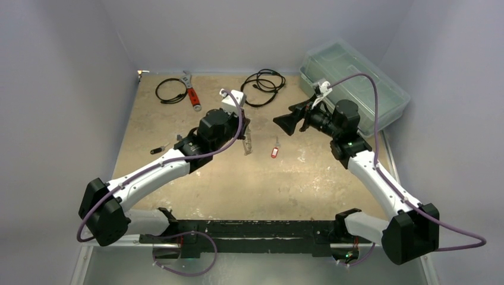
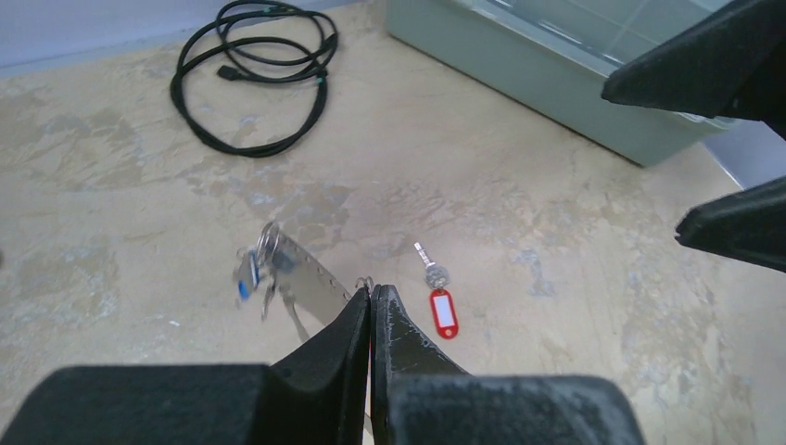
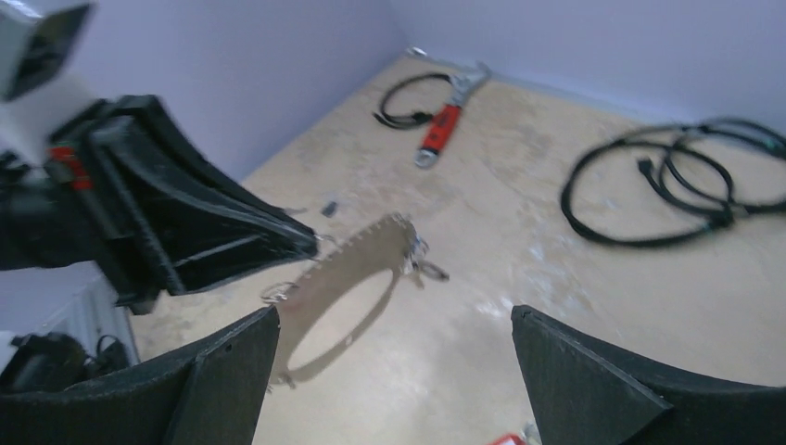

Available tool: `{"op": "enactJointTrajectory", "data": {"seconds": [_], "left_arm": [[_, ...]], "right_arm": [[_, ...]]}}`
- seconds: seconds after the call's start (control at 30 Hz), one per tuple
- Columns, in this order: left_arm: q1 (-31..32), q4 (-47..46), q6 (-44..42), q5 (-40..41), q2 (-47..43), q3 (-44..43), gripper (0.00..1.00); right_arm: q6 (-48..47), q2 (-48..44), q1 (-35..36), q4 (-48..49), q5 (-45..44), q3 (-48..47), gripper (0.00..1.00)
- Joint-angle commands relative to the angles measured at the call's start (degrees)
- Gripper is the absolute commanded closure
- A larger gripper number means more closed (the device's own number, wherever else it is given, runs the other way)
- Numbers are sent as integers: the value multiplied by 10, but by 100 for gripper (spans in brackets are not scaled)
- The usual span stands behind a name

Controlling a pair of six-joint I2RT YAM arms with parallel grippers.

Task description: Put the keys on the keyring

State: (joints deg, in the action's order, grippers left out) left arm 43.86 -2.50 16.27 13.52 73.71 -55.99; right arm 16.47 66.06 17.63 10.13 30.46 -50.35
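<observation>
Left wrist view: your left pincer (image 2: 371, 295) is clamped shut on the keyring (image 2: 306, 269), held above the bench (image 2: 575, 241). A blurred, seemingly blue key (image 2: 244, 283) hangs from it. Your right pincer (image 3: 394, 320) gapes wide, empty, nearby. The red key (image 2: 444, 310) lies on the bench.

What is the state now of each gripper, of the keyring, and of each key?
Left gripper: shut on the keyring.
Right gripper: open, empty.
Keyring: held at one end, lifted off the table.
Blue key: hangs on the keyring.
Red key: loose, flat on the table.
</observation>
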Motion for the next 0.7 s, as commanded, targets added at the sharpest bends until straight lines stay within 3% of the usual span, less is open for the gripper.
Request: {"op": "enactJointTrajectory", "data": {"seconds": [0.0, 0.2, 0.33, 0.43, 0.67], "left_arm": [[-5, -30, -20, -93, -36, -31, 100], [-5, -16, -18, -149, -52, -58, 100], [-10, -22, -12, -188, -68, -66, 100], [-10, -27, -18, -214, -81, -71, 100], [-12, -8, -43, -268, -97, -89, 100]], "right_arm": [[34, -27, 0, 143, 115, 25, 2], [42, -26, 0, 176, 199, 17, 7], [65, -27, 0, 219, 235, 21, 15], [86, -35, 0, 257, 227, 20, 17], [72, -24, 0, 240, 220, -25, 23]]}}
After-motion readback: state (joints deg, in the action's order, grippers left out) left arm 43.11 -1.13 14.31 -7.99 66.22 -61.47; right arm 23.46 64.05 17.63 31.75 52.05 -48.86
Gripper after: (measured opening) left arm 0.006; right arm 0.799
